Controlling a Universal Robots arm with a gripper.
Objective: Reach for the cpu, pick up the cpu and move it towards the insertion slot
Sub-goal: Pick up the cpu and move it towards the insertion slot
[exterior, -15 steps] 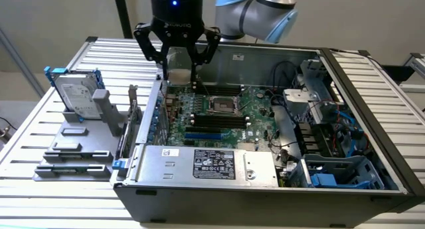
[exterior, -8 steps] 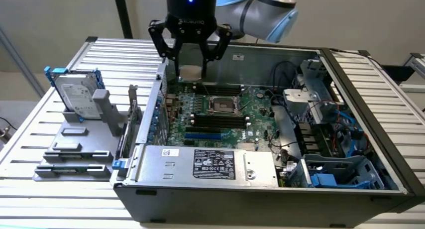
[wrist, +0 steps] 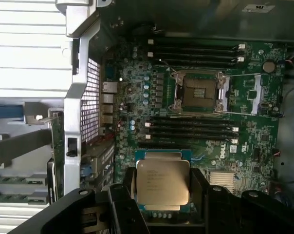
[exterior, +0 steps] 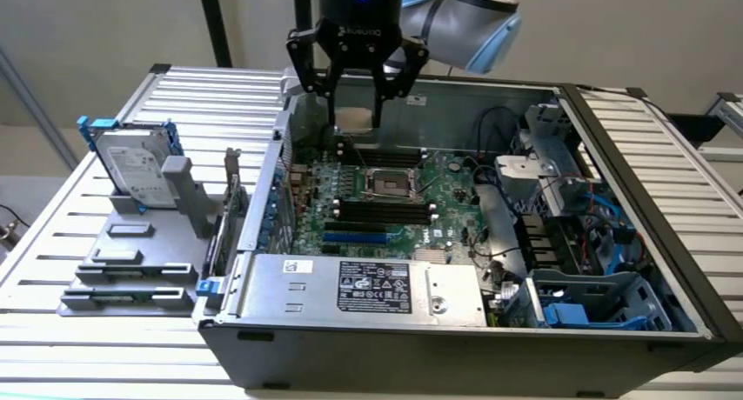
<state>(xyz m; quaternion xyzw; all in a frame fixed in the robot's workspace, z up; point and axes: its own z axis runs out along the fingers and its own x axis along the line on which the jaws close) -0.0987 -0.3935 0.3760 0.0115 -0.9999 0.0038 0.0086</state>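
The black two-fingered gripper (exterior: 354,113) hangs over the back of the open grey computer case (exterior: 465,339), its fingers clamped on the edges of the small flat silver cpu with a pale rim (wrist: 162,181), which is lifted clear of the green motherboard (wrist: 264,141). The insertion slot, a square socket with a shiny metal frame and dark centre (exterior: 388,184), lies toward five o'clock of the gripper in the exterior view, close below. To my eye the carry goes best with the chip kept level and square to the frame, staying clear of the long black memory slots (exterior: 374,212).
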